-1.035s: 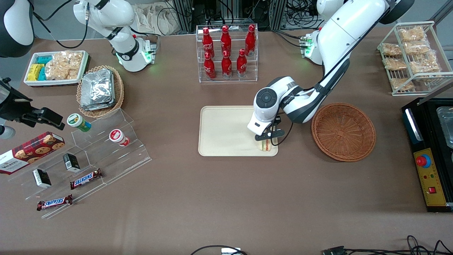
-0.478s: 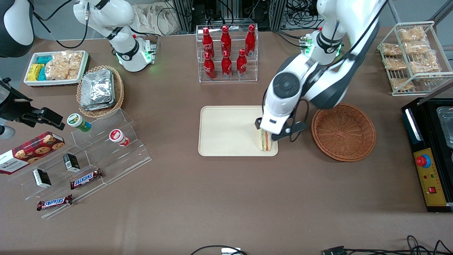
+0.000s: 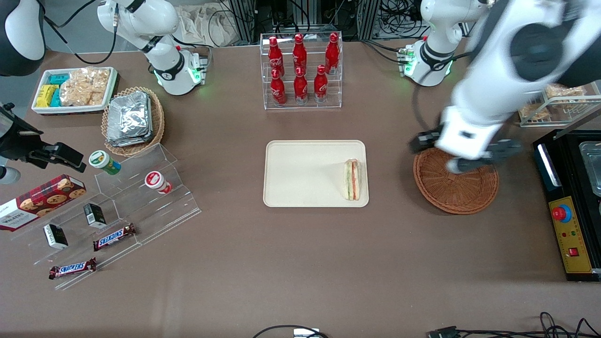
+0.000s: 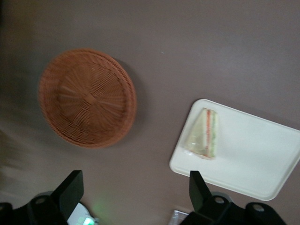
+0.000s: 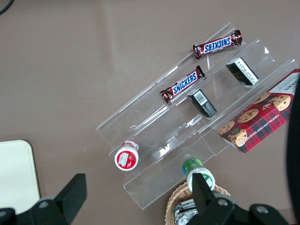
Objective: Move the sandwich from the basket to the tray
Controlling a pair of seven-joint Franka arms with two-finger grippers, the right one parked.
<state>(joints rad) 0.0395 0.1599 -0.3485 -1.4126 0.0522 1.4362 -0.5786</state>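
Note:
The sandwich (image 3: 352,179) stands on its crust edge on the cream tray (image 3: 300,173), at the tray's end toward the working arm, striped cut edge facing up. It also shows in the left wrist view (image 4: 203,135), on the tray (image 4: 253,159). The reddish-brown basket (image 3: 455,188) is empty, beside the tray; the wrist view shows the basket (image 4: 86,98) too. My left gripper (image 3: 462,157) hangs high above the basket's rim, well away from the sandwich. In the wrist view the gripper (image 4: 133,192) is open and empty, its fingers (image 4: 70,192) wide apart.
A clear rack of red bottles (image 3: 300,70) stands farther from the front camera than the tray. A wire rack of snack bags (image 3: 549,70) and a black control box (image 3: 570,197) lie at the working arm's end. A tan basket of foil packets (image 3: 133,119) and acrylic steps (image 3: 117,202) lie toward the parked arm's end.
My gripper let go of the sandwich on the tray, rose, and swung away to above the basket. The sandwich stays standing on the tray.

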